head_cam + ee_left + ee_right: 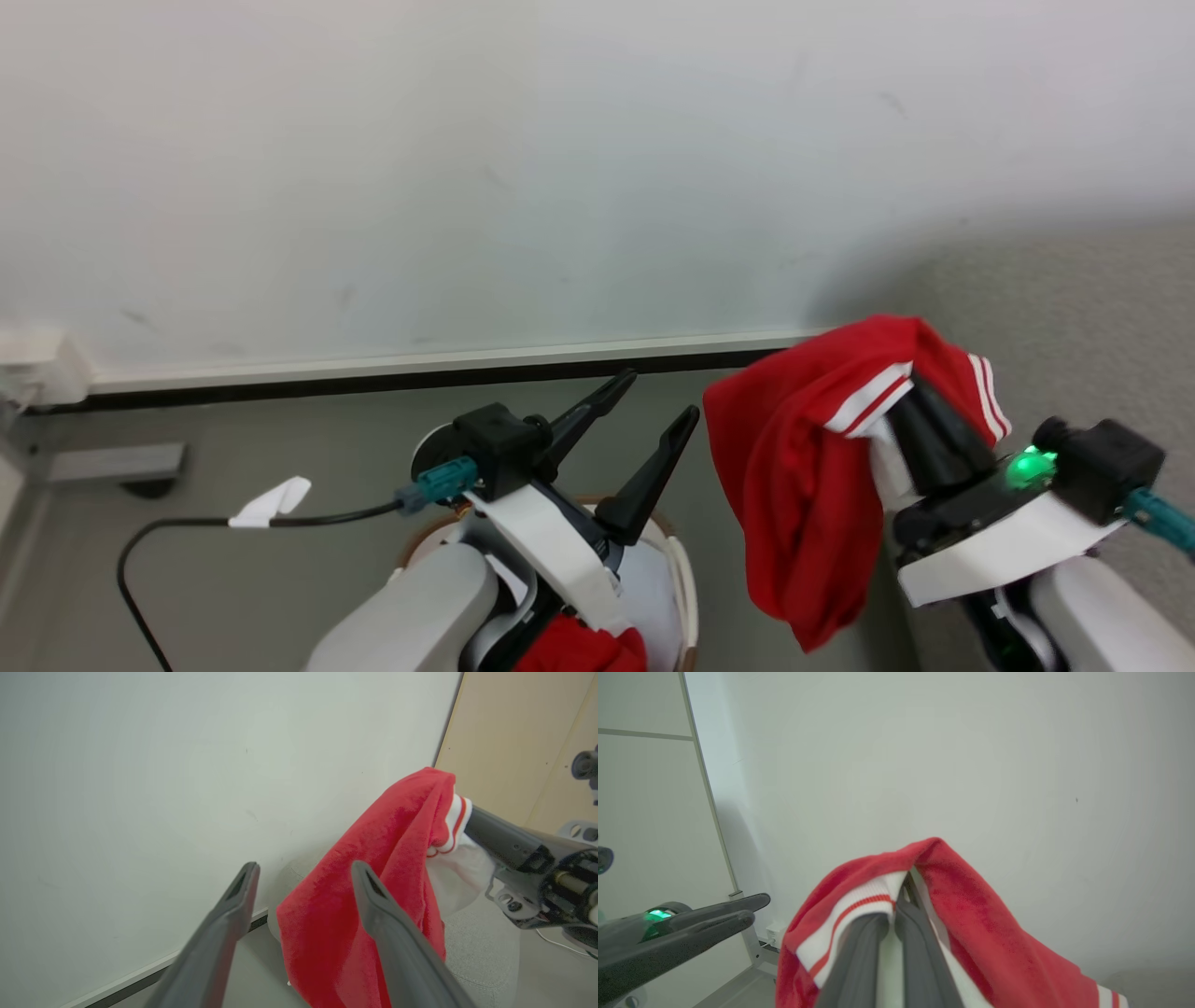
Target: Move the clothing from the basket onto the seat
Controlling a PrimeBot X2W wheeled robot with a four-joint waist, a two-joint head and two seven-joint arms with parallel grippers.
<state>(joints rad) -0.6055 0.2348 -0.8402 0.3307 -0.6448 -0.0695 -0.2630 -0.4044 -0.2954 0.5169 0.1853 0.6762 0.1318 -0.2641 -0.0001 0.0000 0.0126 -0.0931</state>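
Nearest the robot, the basket (688,579) sits low under the left arm with some red clothing (581,650) in it, and above it the left gripper (661,394) is empty, its two fingers spread wide. To its right, the right gripper (896,914) pinches a red garment (803,485) with white stripe trim, which drapes over the fingertips and hangs in the air by the near edge of the grey seat (1074,308). Beyond them a pale wall (560,168) rises from the floor (308,439).
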